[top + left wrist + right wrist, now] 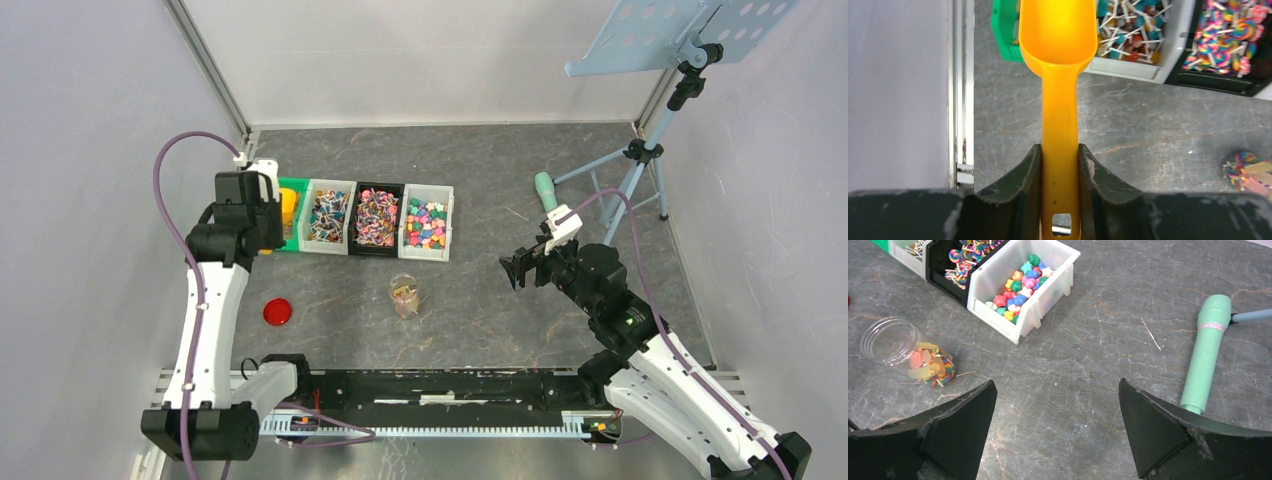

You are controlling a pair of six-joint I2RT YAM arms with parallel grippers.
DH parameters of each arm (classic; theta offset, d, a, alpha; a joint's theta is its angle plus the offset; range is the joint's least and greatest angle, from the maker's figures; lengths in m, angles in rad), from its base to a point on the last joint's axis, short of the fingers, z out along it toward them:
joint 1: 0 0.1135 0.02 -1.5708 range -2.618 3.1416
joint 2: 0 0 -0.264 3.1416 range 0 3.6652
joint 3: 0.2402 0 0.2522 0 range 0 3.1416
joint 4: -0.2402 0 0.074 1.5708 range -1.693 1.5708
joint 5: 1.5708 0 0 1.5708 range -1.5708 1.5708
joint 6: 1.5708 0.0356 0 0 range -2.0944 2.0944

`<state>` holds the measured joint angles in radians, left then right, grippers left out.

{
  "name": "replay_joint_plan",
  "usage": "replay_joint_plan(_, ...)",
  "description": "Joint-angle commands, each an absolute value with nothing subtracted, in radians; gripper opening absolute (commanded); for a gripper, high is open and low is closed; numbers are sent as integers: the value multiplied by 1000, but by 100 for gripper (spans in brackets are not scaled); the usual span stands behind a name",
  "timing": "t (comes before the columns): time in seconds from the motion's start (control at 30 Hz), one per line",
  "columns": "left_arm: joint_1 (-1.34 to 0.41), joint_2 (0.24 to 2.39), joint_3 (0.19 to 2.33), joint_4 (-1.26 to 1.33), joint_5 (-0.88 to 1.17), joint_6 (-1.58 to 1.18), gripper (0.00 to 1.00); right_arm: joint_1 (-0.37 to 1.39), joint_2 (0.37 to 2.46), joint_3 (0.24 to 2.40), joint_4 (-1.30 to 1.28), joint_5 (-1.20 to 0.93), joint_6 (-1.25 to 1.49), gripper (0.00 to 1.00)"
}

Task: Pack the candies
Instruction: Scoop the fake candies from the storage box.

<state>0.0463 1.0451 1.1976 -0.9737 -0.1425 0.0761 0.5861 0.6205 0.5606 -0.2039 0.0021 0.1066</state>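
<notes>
The candies (1020, 287), small multicoloured sweets and striped lollipops, show in all four bins (425, 252) rowed on the bench (500, 330) and in the one clear jar (404, 293), while the left fingers (1030, 170) pinch the one orange scoop (1060, 100) and the right fingers (963, 425) stand spread.

- No text, label, brand name, number or sign is legible on anything in the top, left wrist or right wrist views.
</notes>
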Motion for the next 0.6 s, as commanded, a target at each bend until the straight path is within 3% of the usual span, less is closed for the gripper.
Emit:
replay_joint_plan(0.0,103,1099,1212,-996,-88,112,2,585,607,576,-190,-52,120,98)
replay_joint_plan(0.57,160,1294,1259,-990,-133,103,2,616,562,594,-244,33,70,98)
